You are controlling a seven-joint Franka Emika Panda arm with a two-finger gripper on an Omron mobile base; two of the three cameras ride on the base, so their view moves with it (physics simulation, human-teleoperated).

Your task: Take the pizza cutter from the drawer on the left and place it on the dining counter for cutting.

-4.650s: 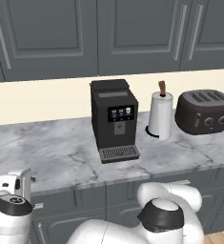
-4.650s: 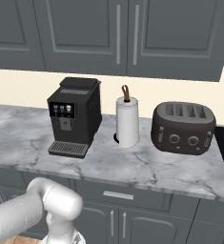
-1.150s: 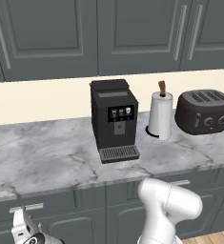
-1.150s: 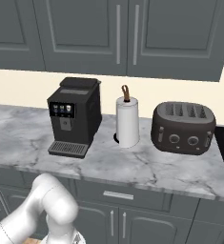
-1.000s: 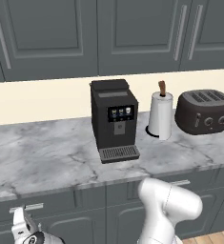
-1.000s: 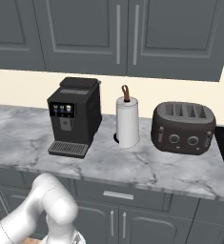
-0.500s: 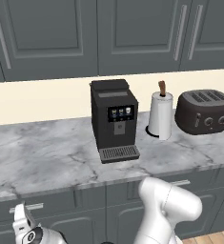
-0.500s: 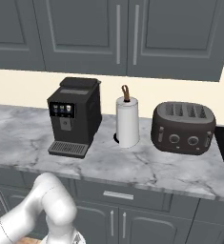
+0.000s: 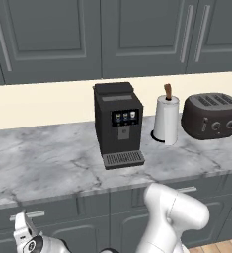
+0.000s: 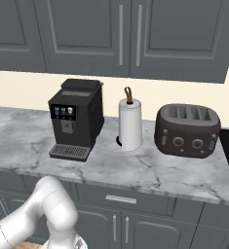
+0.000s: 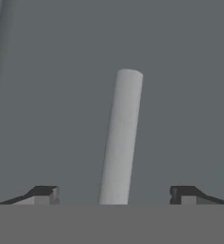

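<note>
Two dark fingertips (image 11: 43, 194) stand wide apart at the bottom of your hand view, and the silver bar handle (image 11: 121, 138) of the drawer (image 11: 180, 95) runs up between them, touching neither, so you have the jaws spread and holding nothing. The gripper (image 11: 114, 195) faces the flat dark grey drawer front closely. In your left base view the gripper (image 9: 24, 228) sits low at the bottom left, right below the drawer handle (image 9: 27, 214) under the marble worktop (image 9: 48, 168), with the white arm (image 9: 172, 217) bending down at the lower right. You cannot see inside the drawer from here, so the cutter's place cannot be told. Farther back on the worktop you see a black coffee machine (image 9: 116, 123), then a paper towel roll (image 9: 166, 120) just to its right, and a dark toaster (image 9: 211, 115) beyond that. Behind them run the beige backsplash (image 9: 43, 104) and the dark grey upper cabinets (image 9: 137, 34).
</note>
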